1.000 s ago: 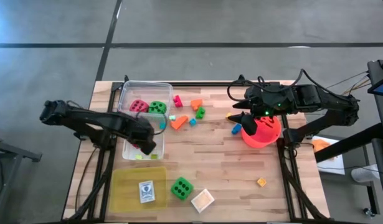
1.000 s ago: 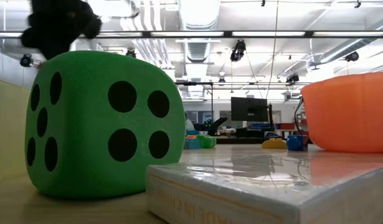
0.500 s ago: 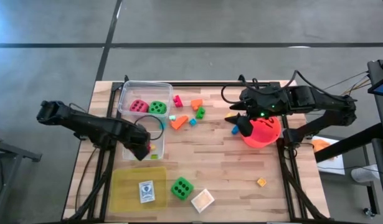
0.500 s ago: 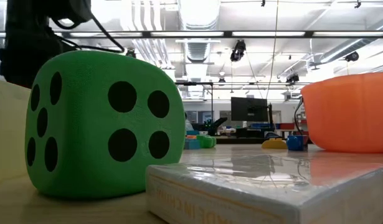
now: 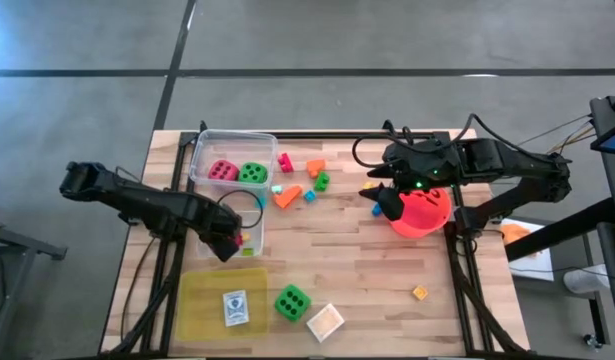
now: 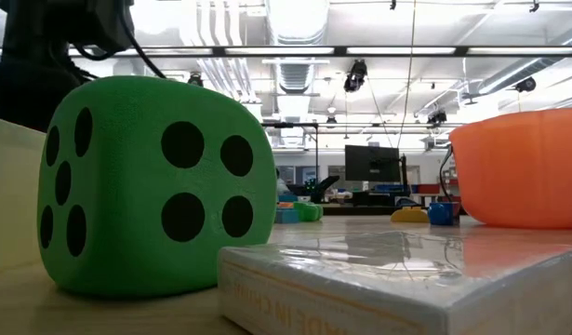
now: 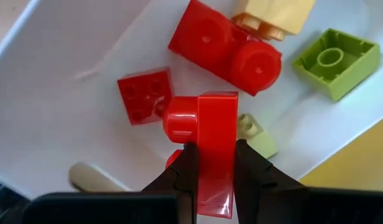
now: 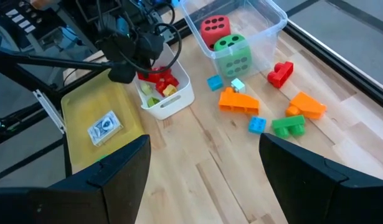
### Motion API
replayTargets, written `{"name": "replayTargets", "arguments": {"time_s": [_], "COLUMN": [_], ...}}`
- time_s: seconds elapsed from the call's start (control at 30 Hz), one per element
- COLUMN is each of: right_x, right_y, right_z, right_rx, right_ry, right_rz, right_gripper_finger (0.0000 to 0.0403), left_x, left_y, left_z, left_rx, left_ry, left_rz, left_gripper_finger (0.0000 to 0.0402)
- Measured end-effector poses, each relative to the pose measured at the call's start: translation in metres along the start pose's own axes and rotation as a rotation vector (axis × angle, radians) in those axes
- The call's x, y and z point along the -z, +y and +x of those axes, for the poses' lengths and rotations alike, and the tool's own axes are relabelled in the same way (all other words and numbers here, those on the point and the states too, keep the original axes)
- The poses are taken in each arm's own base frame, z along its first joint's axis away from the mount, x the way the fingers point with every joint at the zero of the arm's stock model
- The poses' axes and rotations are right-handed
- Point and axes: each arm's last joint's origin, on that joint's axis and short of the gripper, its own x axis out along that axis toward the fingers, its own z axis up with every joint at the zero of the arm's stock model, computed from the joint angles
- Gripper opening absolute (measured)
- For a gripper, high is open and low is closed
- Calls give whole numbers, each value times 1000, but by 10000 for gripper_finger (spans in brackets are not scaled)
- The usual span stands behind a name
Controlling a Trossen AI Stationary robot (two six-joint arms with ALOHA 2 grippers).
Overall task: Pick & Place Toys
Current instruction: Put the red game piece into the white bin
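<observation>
I had the left gripper [image 7: 214,169] clamped on a glossy red plastic block [image 7: 207,140] with a round stud, held over the small white tub [image 5: 245,222] near the table's left side. Under it lay more moulded blocks: a red two-stud piece [image 7: 225,45], a flat red square [image 7: 144,94], a lime green square [image 7: 336,61] and a tan one [image 7: 269,14]. My right gripper [image 5: 382,192] hung beside the smooth orange bucket [image 5: 424,212], fingers apart, holding nothing. The clear tub [image 8: 261,22] held a pink die [image 8: 215,26] and a green die [image 8: 232,48], both matte and foam-like with black dots. Another green die [image 6: 146,186] sat at the front edge beside a shiny wrapped box [image 6: 397,284]; its printed lettering was cut off and I couldn't read it. Loose blocks [image 5: 302,180] lay mid-table.
</observation>
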Motion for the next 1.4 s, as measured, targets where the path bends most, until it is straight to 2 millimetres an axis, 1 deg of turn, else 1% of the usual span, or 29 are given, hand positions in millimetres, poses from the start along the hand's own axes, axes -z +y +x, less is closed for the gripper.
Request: {"name": "replayTargets", "arguments": {"time_s": [0.2, 0.57, 1.3, 1.4], "right_x": [-1, -3, -4, -4], "right_y": [0, 1, 3, 3], "right_z": [0, -1, -1, -1], "right_rx": [-4, -17, -29, -29], "right_ry": [-6, -27, -47, -46], "right_rz": [1, 7, 12, 12], "right_gripper_finger": [292, 292, 292, 292], "left_x": [-1, 3, 2, 2], "left_y": [0, 6, 5, 5], "left_z": [9, 20, 21, 21], "left_rx": [32, 6, 10, 10], "left_ry": [-24, -2, -22, -22], "left_rz": [5, 9, 11, 8], "left_gripper_finger": [50, 50, 50, 61]}}
